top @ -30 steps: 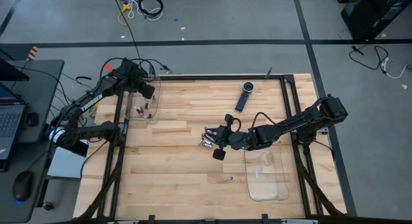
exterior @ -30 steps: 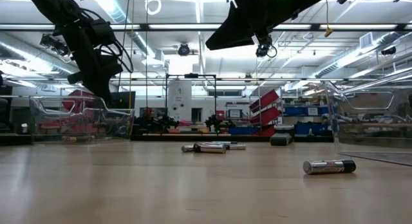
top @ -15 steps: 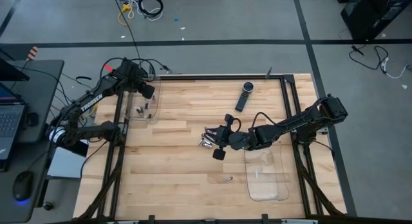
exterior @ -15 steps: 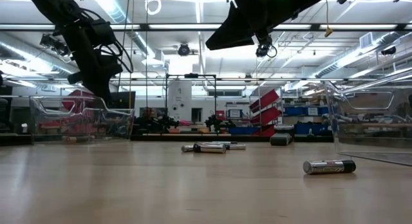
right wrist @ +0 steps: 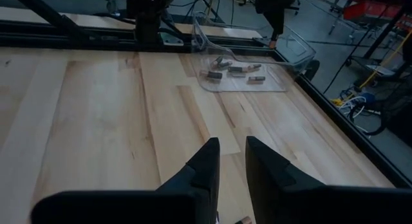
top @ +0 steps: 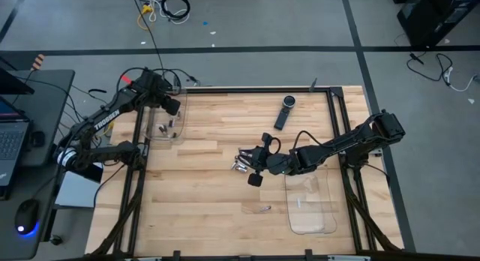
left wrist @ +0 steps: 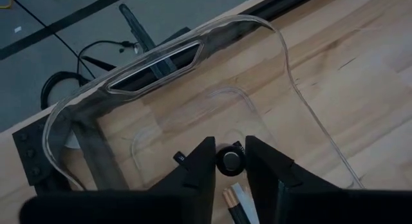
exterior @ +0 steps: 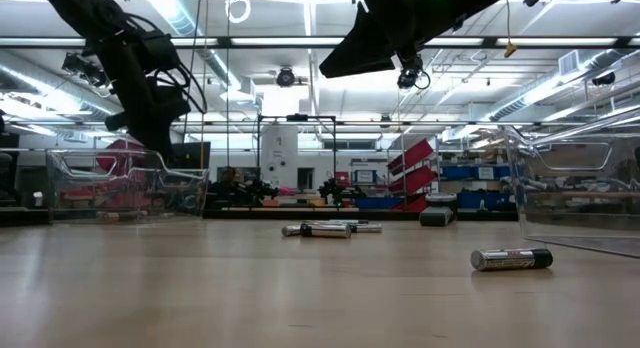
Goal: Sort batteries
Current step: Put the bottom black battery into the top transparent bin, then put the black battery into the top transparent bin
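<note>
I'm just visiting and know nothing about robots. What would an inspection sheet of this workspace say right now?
Surface: wooden table, nothing spilled.
Job's things: batteries heaped mid-table; one loose battery lies apart, near the right clear tray, which holds one; a few lie in the left clear tray.
Clutter: black remote-like device near the far edge.
Tools: left tool over the left clear tray; right tool open, empty, by the heap.
Cables: coiled cables on the floor beyond the table.
Surroundings: laptop and mouse on a side desk.
</note>
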